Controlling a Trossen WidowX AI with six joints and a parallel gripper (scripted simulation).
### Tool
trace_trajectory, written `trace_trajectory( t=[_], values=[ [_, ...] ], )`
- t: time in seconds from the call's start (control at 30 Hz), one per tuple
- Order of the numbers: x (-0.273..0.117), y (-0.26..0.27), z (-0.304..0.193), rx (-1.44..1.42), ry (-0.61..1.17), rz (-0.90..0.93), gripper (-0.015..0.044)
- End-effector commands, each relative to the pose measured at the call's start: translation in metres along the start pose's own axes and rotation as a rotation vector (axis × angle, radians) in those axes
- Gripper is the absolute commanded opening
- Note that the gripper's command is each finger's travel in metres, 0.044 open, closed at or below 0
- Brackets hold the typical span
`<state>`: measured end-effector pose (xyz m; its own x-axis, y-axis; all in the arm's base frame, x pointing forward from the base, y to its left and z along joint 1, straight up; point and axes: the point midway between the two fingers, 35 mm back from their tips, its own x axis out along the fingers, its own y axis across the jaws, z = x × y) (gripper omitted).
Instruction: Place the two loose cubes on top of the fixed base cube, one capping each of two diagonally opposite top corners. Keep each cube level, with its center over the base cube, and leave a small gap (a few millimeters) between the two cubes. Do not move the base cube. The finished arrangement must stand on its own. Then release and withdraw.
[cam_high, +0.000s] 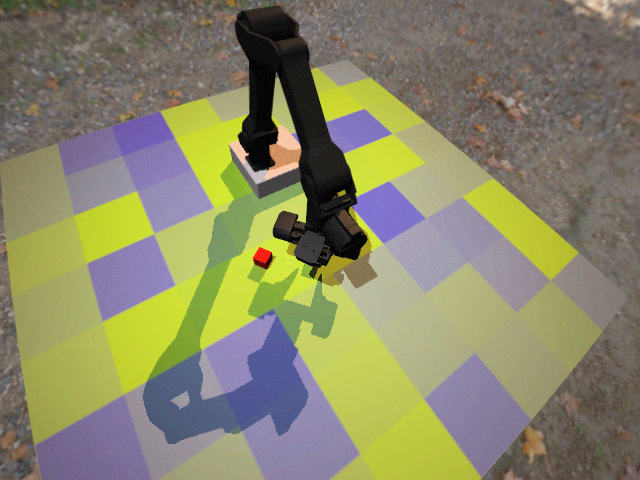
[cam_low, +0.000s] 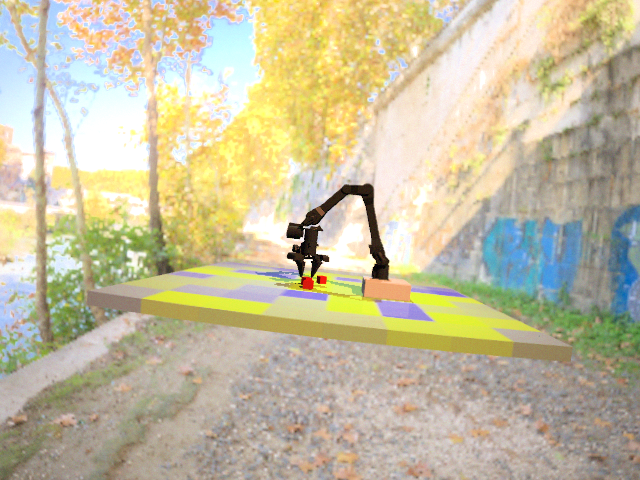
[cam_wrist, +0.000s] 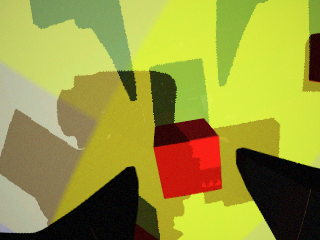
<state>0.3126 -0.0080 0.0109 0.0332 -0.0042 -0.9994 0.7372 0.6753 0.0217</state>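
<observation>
The black parallel-jaw gripper (cam_wrist: 187, 190) hangs pointing down over a small red cube (cam_wrist: 187, 158) that rests on the checkered yellow, purple and grey worktop (cam_high: 465, 320); its jaws stand partly spread with nothing between them, the cube lying in line with the gap and below the fingertips. In the exterior view the gripper (cam_low: 308, 272) sits just above this cube (cam_low: 307, 282). A second small red cube (cam_high: 263, 256) lies near the first, apart from it, on a yellow square. In the top view the arm hides the first cube.

Red cube (cam_wrist: 187, 158) on a checkered board (cam_high: 465, 330) — yellow, purple, grey squares — under a black pincer (cam_wrist: 190, 210).
</observation>
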Motion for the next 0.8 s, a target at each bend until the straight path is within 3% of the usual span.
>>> trace_trajectory(
  t=[0.0, 0.2, 0.4, 0.77],
  values=[
    [0.009, -0.001, -0.002, -0.003, 0.008, -0.003, 0.0265],
    [0.016, -0.001, -0.002, -0.003, 0.008, -0.003, 0.0265],
    [0.016, -0.001, -0.002, -0.003, 0.008, -0.003, 0.0107],
    [-0.003, 0.001, 0.0, -0.003, 0.008, -0.003, 0.0105]
  ],
)
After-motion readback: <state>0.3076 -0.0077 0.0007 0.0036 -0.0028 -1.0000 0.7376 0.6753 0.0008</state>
